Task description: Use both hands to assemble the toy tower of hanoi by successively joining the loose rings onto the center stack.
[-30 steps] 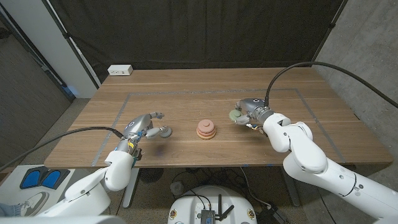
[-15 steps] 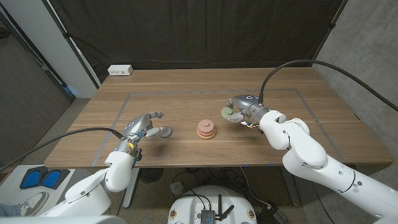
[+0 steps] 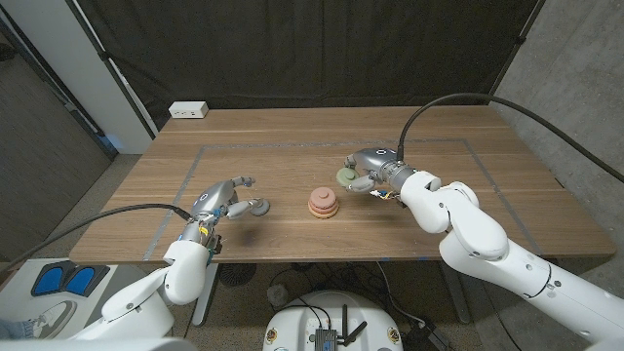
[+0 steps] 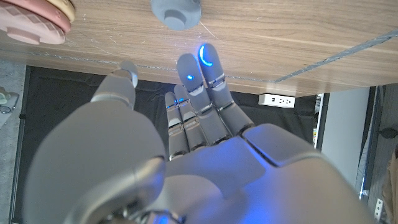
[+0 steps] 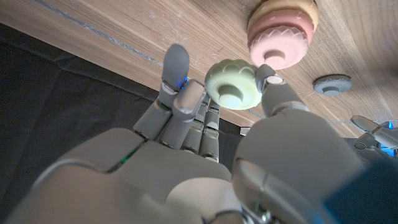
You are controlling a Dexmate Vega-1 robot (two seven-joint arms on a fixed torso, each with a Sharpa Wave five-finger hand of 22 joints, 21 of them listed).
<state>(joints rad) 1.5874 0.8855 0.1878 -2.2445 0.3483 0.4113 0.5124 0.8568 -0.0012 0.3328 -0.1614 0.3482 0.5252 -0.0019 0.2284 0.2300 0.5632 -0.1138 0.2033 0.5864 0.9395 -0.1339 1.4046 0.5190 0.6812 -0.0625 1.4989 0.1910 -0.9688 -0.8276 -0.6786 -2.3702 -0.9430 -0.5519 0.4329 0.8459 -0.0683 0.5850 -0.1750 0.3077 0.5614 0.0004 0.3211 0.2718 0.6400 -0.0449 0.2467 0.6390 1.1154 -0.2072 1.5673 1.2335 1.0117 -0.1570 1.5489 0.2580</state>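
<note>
Right of centre in the head view, my right hand [image 3: 364, 177] pinches the green ring [image 3: 344, 175] between thumb and fingers, clear of the table [image 3: 292, 146]. Over the last second it has carried that ring leftward across the frame, from well right of the stack [image 3: 324, 202] to just up and right of it. The right wrist view agrees: the green ring sits in my fingers [image 5: 176, 65] with the pink top of the stack close beyond it. I judge this the approach; what remains is to line the ring over the stack and lower it.

At left centre, my left hand [image 3: 222, 200] has not moved. Its fingers are loosely apart and hold nothing. The grey ring [image 3: 259, 206] lies on the table just off its fingertips, waiting its turn.
</note>
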